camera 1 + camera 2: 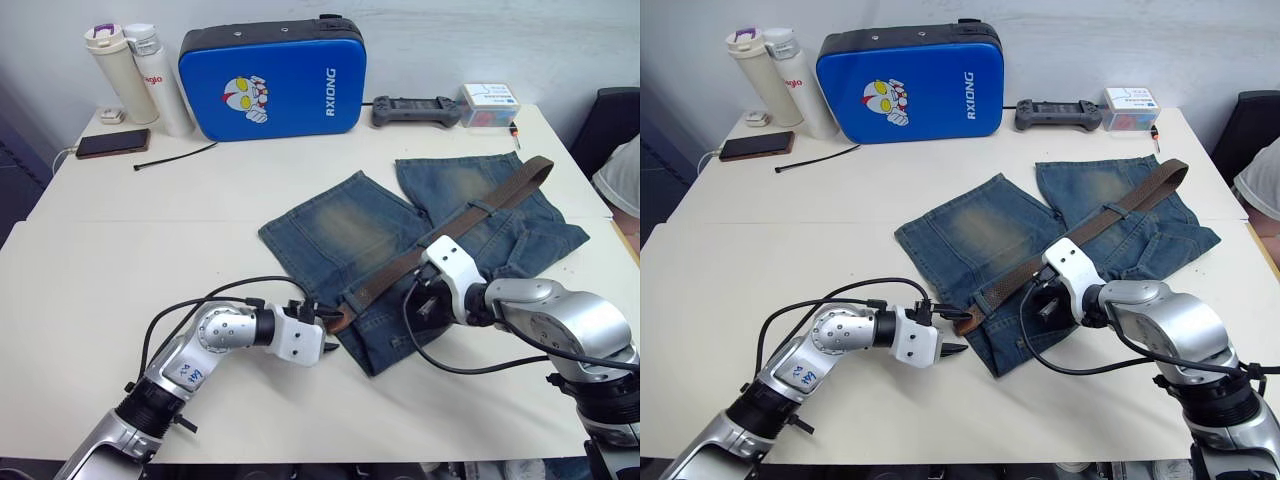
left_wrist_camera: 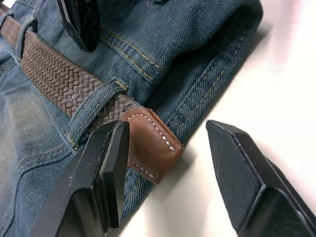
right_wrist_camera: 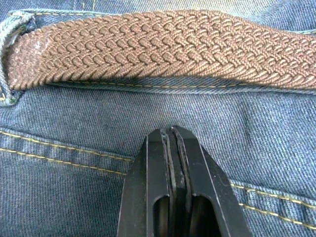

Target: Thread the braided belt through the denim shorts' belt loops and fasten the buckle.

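Note:
The denim shorts (image 1: 350, 225) lie flat on the white table, right of centre. The braided belt (image 1: 480, 205) runs slantwise along their waistband, under a belt loop (image 2: 91, 111). Its tan leather tip (image 2: 150, 140) sticks out at the near corner of the shorts. My left gripper (image 1: 325, 335) is open at that corner, with one finger (image 2: 106, 163) beside the tip and the other over bare table. My right gripper (image 3: 172, 131) is shut, its tips on the denim just beside the belt's middle (image 3: 163, 47). The buckle is hidden from view.
At the back of the table stand a bright blue case (image 1: 272, 80) and two bottles (image 1: 120, 75). Nearby lie a phone (image 1: 112, 143), a thin black cable (image 1: 175, 155), a controller (image 1: 415, 110) and a small box (image 1: 488, 105). Bare table (image 1: 120, 250) spreads to the left.

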Available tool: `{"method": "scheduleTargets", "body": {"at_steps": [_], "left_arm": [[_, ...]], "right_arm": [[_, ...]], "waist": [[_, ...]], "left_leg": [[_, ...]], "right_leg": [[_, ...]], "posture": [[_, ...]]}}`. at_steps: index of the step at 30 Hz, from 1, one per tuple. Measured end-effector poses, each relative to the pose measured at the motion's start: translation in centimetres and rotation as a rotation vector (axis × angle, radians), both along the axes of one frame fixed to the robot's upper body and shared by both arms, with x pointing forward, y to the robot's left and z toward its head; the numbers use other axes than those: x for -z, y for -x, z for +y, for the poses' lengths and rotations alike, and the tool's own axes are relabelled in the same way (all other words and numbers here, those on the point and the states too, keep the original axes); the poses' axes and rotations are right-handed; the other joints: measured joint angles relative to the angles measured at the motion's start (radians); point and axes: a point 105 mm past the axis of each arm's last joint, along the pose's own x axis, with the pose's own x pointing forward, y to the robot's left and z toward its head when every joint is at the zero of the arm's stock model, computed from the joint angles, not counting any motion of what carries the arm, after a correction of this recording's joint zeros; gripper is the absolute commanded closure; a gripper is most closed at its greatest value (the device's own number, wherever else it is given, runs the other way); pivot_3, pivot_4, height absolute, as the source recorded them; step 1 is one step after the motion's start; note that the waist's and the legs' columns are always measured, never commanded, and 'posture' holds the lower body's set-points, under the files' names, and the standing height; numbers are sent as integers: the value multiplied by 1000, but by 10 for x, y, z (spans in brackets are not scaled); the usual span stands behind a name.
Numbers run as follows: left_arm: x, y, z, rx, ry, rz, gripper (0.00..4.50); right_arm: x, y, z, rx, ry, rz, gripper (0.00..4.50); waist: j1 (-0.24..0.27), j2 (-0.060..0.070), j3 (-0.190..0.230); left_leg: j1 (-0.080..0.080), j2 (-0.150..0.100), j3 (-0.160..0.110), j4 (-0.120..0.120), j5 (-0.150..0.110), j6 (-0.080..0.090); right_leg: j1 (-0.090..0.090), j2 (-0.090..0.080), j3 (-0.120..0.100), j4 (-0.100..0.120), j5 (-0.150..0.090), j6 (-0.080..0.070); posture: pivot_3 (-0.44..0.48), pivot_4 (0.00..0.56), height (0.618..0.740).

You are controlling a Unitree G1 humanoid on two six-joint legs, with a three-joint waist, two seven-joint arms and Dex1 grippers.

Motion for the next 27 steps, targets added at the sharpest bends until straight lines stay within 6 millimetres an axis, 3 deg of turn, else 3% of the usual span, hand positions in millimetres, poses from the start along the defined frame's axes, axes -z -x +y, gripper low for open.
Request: {"method": "scheduleTargets", "body": {"at_steps": [6, 12, 27], "left_arm": [[4, -3, 0, -38, 3, 28, 4410], [2, -1, 4, -53, 12, 64, 4460], [-25, 25, 60, -255, 70, 349, 4460]], "right_arm": [[1, 0, 1, 2, -5, 7, 4500], [1, 0, 2, -1, -9, 6, 4500], [1, -6, 10, -61, -27, 1, 4500]], "waist": [[-2, 0, -1], [-3, 0, -1], [-30, 0, -1]], "left_leg": [[1, 0, 0, 0, 0, 0], [1, 0, 0, 0, 0, 0], [0, 0, 0, -5, 1, -2]], "right_leg": [[0, 0, 0, 1, 0, 0], [0, 0, 0, 1, 0, 0], [-3, 0, 0, 0, -1, -2]], "posture": [[0, 150, 740], [0, 150, 740], [0, 150, 740]]}}
